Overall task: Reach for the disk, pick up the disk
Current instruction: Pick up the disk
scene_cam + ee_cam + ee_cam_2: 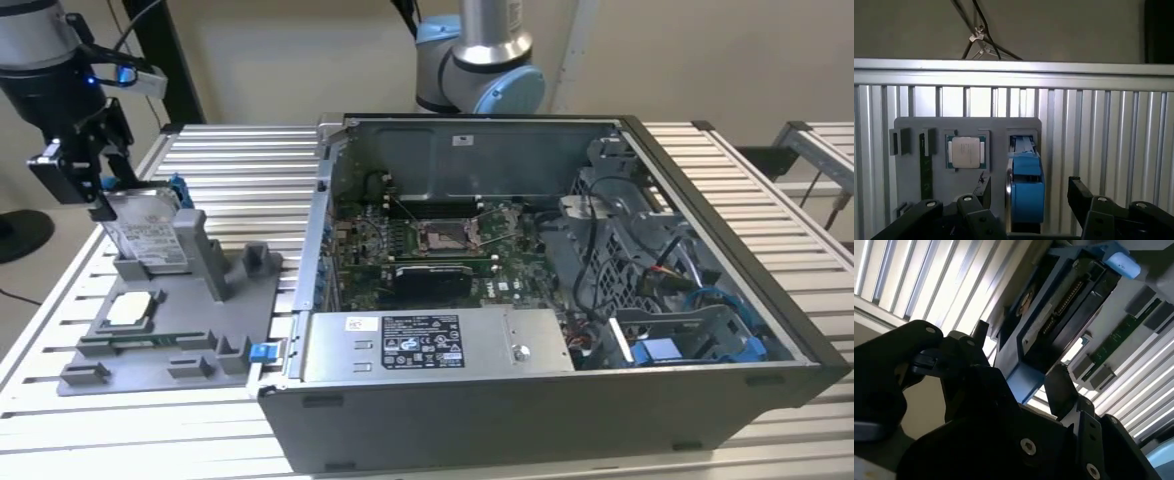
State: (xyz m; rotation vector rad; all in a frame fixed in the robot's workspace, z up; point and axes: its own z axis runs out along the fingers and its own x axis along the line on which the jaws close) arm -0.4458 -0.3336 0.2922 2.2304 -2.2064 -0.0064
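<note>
Between the spread fingers of the pincer point(107, 197) stands the disk point(150, 238), upright on its edge in a slot of a grey holder point(174, 335) that lies on the slatted metal tabletop point(240, 160). The pincer is released and grasps nothing. In the first wrist view one finger point(1077, 194) sits clearly apart from the disk point(1026, 192), with bare tabletop showing in the gap. The other finger is just beside the opposite face, and I cannot tell whether it touches. The blue side rail runs along the edge of the disk that faces up toward the pincer. In the second wrist view the disk point(1054, 325) shows its dark underside and connector row, framed in blue.

Past the closer finger, a small square chip point(966, 151) lies flat in its own recess of the holder, next to the disk's slot. Well away from the pincer, beyond the holder toward the exterior view's right, an open computer case point(534, 300) rests on the tabletop with its board and cables exposed.
</note>
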